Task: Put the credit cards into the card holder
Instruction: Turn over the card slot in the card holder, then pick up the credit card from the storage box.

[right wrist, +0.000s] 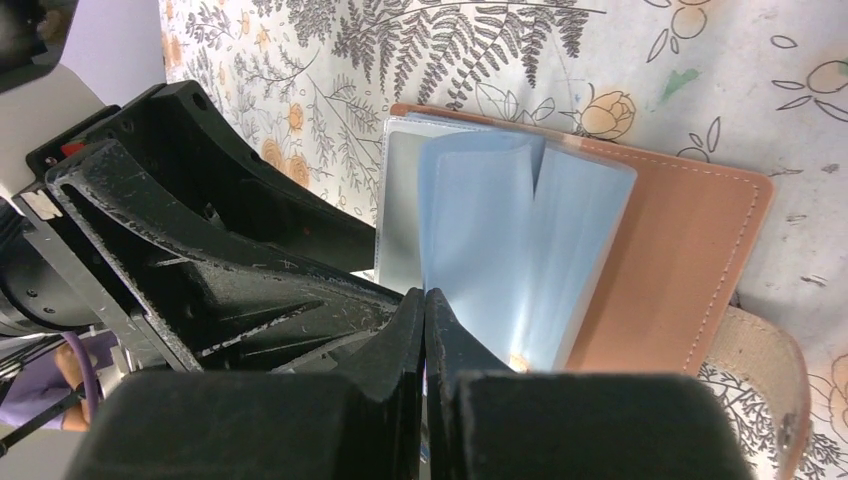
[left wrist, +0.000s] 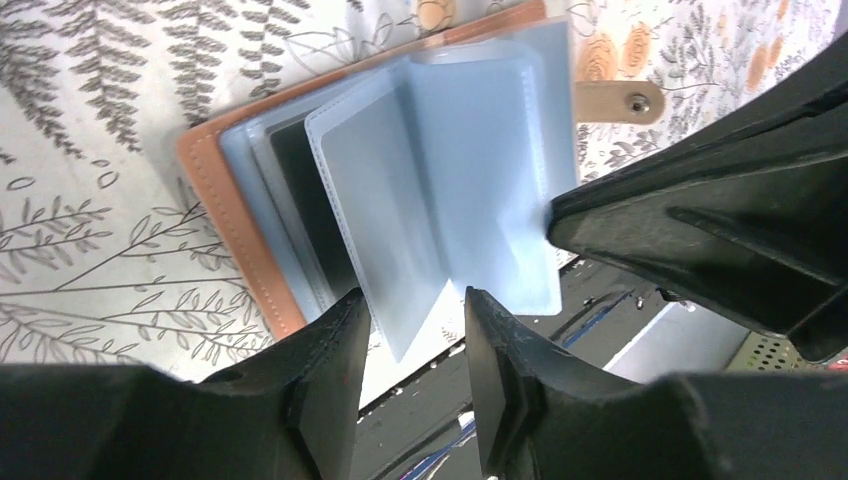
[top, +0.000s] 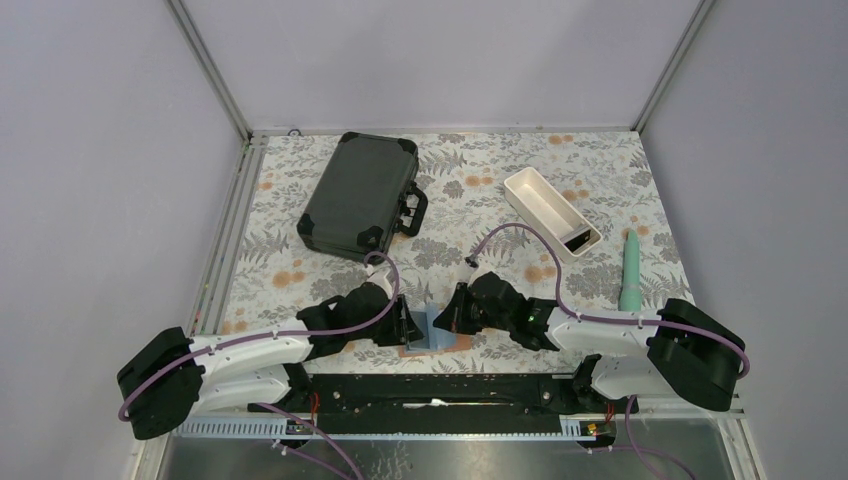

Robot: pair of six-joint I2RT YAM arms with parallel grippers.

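Left tool (top: pixel 405 325), right tool (top: pixel 455 318) hem card holder (top: pixel 437 332) (tight); case (top: pixel 360 195) well apart.

Plain lilac walls (top: pixel 420 60); floral tablecloth (top: pixel 470 160); aluminium frame posts (top: pixel 208 65).

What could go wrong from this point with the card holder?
1. The left gripper and right gripper crowd together at the open card holder, so they may collide.
2. The right gripper's closed tips sit at a pale blue pocket page; pulling could drag the holder.
3. The holder lies at the near edge of the table and might slide off.
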